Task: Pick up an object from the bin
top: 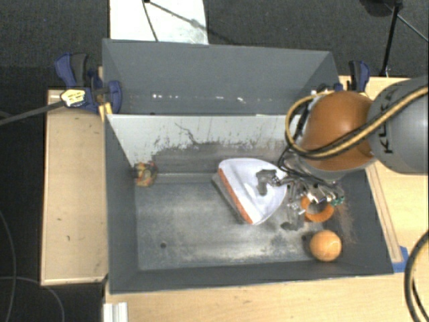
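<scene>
The hand point(293, 206) sits low beside the white wedge point(247, 188), right of centre. I cannot tell its grip. Nothing looks lifted yet.

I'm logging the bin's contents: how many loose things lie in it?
4: a small mottled thing at the back left; a white, orange-edged wedge mid-bin; an orange ball front right; an orange thing partly hidden under the gripper. More may be hidden there.

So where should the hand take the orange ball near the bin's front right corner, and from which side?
I would grip the ball across its middle, coming straight down from above. It is round, so any width serves, and it lies free, apart from the white wedge. Mind the near front wall.
</scene>
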`<state>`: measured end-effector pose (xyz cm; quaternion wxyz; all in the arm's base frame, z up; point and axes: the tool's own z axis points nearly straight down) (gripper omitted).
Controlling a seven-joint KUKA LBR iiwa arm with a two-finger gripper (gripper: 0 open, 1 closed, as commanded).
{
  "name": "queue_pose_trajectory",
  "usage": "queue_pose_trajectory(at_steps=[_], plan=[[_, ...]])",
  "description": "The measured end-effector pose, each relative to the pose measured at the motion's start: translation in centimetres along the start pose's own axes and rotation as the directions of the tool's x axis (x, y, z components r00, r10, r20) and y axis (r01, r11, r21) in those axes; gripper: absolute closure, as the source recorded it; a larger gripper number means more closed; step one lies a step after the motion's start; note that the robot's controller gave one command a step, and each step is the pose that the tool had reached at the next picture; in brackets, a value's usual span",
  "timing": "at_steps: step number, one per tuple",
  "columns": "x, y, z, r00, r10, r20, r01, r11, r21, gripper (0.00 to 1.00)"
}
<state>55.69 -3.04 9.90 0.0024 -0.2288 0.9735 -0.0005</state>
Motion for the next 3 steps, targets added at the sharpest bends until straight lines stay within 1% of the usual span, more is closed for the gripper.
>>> queue_pose_trajectory(at_steps=[1,2,3], plan=[[0.4,-1.3,2.6,0.945,0.327,0.002,-0.327,0.945,0.000,1.00],[0.4,-1.3,2.6,0.945,0.328,0.002,-0.328,0.945,0.000,1.00],[0.8,-0.5,-14.7,0.934,0.357,0.006,-0.357,0.934,0.001,1.00]])
